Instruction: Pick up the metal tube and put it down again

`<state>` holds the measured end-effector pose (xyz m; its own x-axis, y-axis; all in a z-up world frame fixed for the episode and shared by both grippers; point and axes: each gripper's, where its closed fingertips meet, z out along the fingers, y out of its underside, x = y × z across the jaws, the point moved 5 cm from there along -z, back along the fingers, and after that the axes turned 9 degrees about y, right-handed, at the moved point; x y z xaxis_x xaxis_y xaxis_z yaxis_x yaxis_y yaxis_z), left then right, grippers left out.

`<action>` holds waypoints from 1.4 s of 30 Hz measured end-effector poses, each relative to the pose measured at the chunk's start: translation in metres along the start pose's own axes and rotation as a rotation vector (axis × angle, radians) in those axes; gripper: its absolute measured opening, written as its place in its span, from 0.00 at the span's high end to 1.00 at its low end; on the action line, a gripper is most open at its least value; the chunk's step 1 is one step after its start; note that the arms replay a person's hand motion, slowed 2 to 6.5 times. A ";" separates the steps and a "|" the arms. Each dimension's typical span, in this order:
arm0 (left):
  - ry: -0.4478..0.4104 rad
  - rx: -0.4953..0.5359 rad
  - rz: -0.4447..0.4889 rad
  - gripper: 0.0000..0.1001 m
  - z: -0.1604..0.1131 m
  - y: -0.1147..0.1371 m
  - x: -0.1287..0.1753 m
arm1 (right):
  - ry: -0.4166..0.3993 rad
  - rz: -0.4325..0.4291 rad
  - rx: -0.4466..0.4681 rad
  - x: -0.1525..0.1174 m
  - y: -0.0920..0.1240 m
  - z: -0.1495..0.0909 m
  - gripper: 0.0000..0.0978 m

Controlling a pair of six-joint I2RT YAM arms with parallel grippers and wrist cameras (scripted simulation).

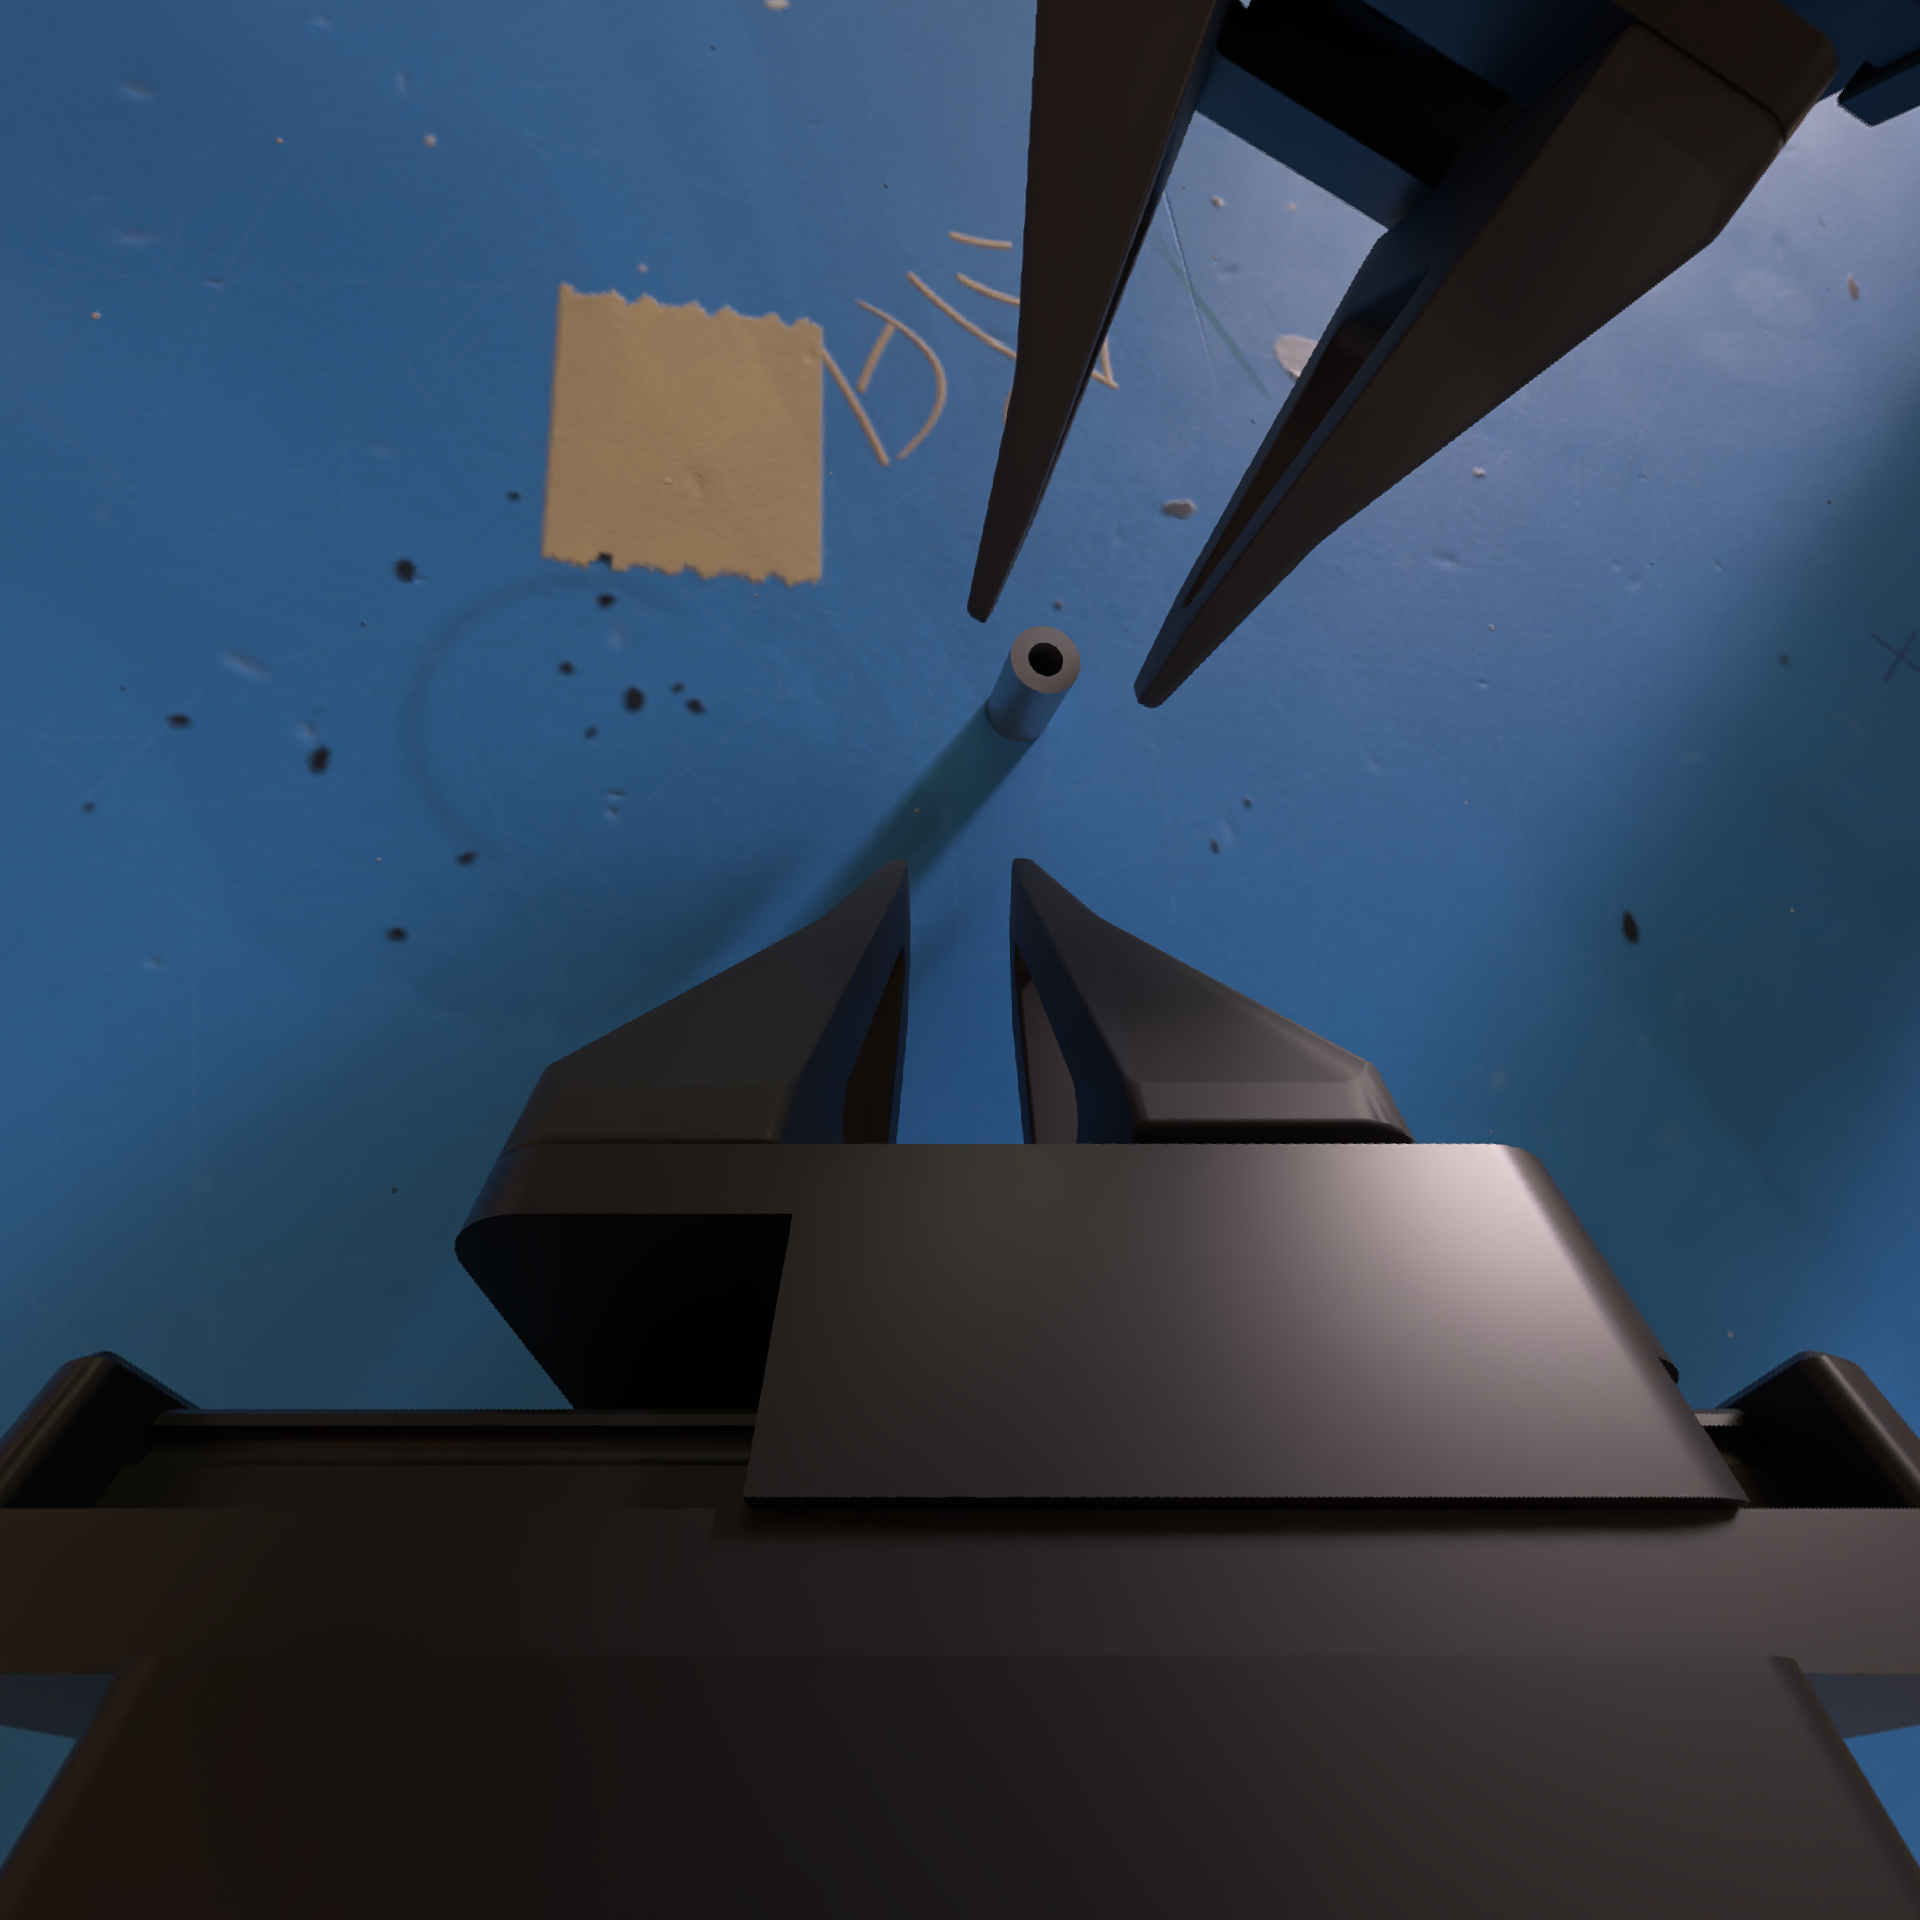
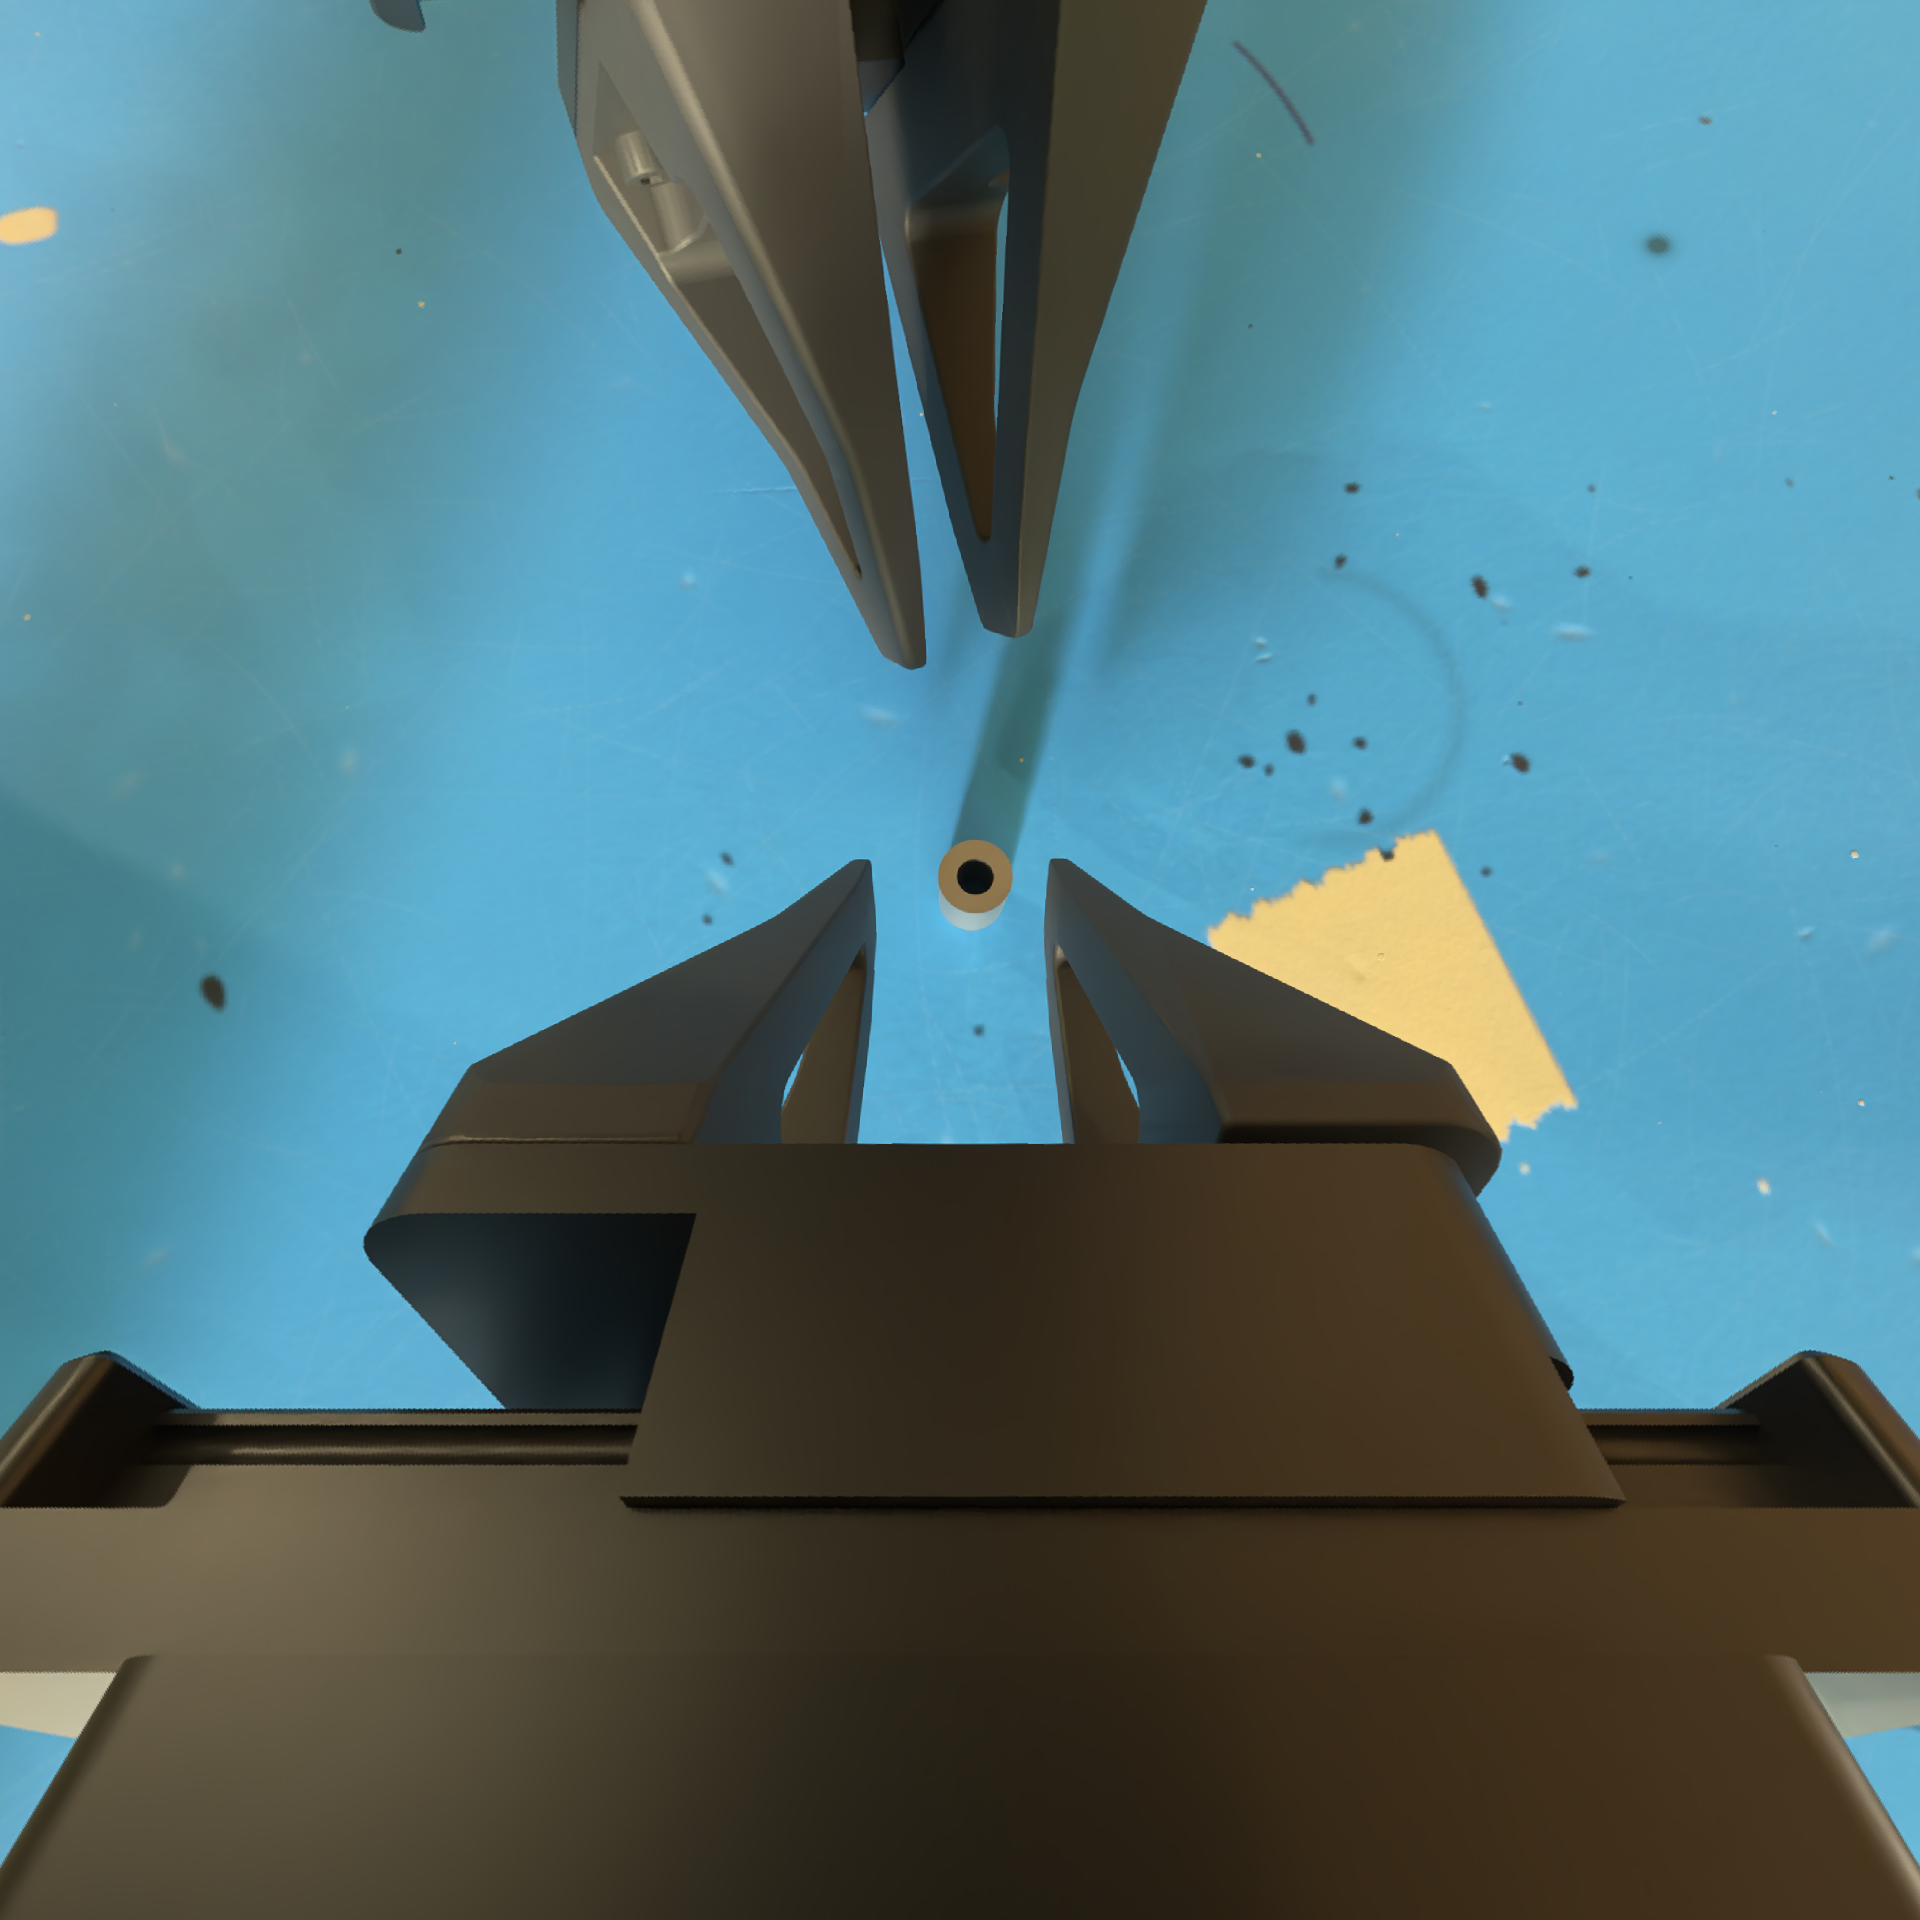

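Between the wide right gripper (image 2: 958,862), the small grey metal tube (image 2: 974,883) stands upright; the narrow, empty left gripper (image 1: 960,862) hangs near; a bump could tip it.

Metal tube (image 1: 1034,686) standing upright on its end.

The metal tube is a short, thick-walled cylinder of plain grey metal with a smooth matte skin and a narrow round bore that looks black inside. Both wrist views look almost straight down its axis, so its flat ring-shaped top face shows nearly as a full circle, with only a short strip of side wall visible below the rim. In the right wrist view (image 2: 975,881) the top ring takes a warm tan tint while the wall under it reads pale grey. It casts a long, thin shadow stretching away from its base.
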<state>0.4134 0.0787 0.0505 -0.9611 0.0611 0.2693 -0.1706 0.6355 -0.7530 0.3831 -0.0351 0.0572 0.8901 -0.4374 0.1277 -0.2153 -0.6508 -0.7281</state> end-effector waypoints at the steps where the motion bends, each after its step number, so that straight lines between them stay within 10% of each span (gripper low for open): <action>1: 0.000 0.000 0.000 0.84 0.000 0.000 0.000 | -0.001 0.002 -0.001 0.000 0.000 0.001 0.72; 42: 0.000 -0.001 0.005 0.83 0.000 0.000 0.000 | -0.015 0.045 -0.037 0.000 -0.006 0.012 0.78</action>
<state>0.4133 0.0788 0.0503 -0.9619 0.0645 0.2657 -0.1656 0.6359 -0.7538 0.3891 -0.0238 0.0532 0.8851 -0.4576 0.0847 -0.2701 -0.6533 -0.7072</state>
